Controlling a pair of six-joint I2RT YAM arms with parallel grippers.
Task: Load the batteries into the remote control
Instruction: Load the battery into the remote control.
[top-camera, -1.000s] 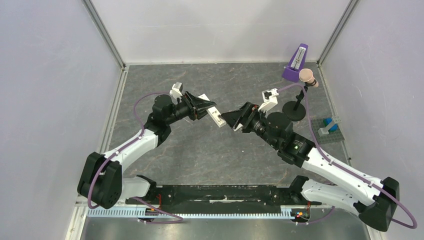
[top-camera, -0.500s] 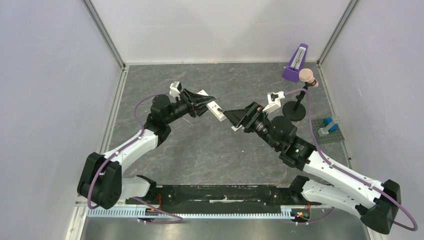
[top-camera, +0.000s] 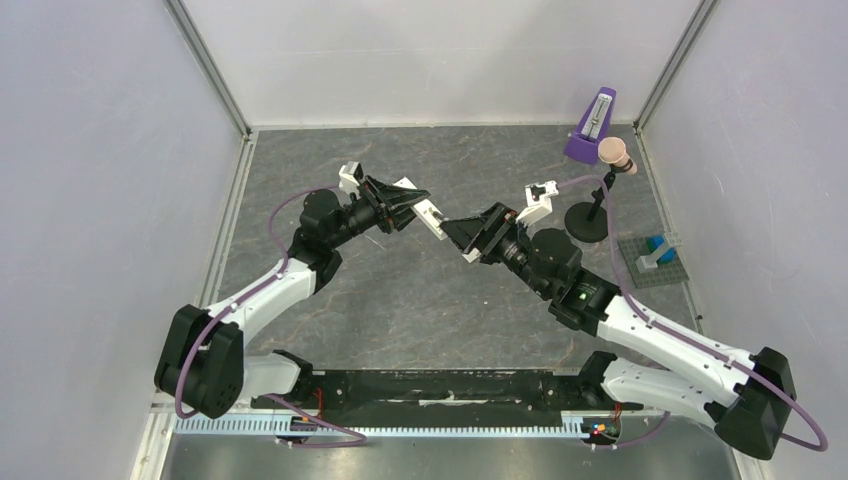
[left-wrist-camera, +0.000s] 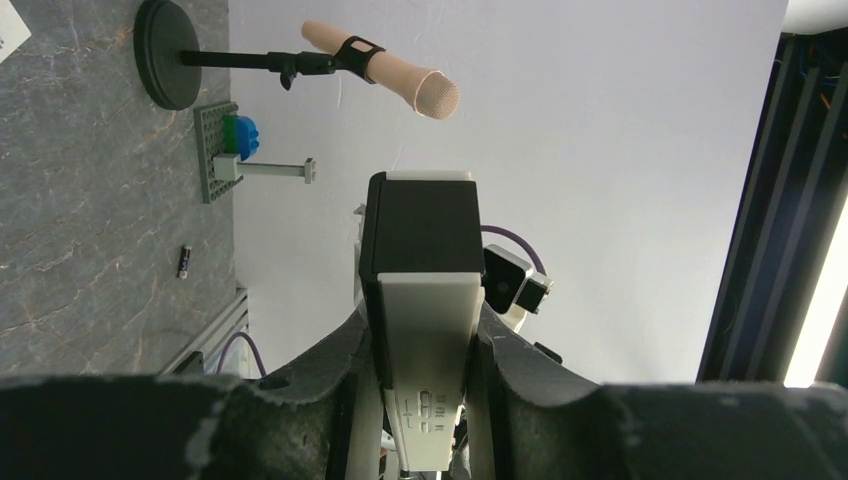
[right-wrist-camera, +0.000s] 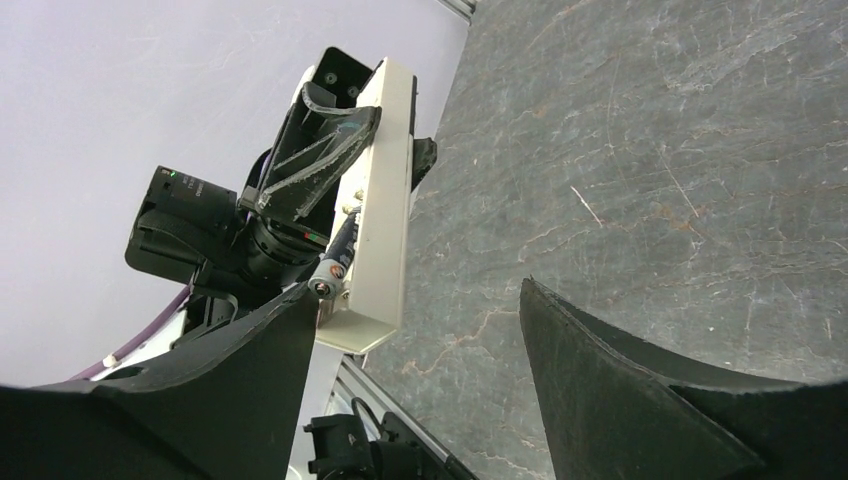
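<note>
Left gripper (top-camera: 408, 204): clamped on the remote control (right-wrist-camera: 380, 200), held in the air, free end toward 4 o'clock.
Right gripper (top-camera: 458, 233): jaws wide, empty, just off that end.
Battery (right-wrist-camera: 332, 272): dark cylinder, metal cap, at the remote's recess, seemingly not fully seated. Advise a gentle lengthwise press against a firm clamp.
Second battery (left-wrist-camera: 184, 261): loose on the marbled grey table (top-camera: 400, 300).
Remote: smooth white plastic bar.

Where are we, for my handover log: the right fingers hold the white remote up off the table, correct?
No: the left fingers hold the white remote up off the table; the left wrist view shows it clamped between them.
</note>
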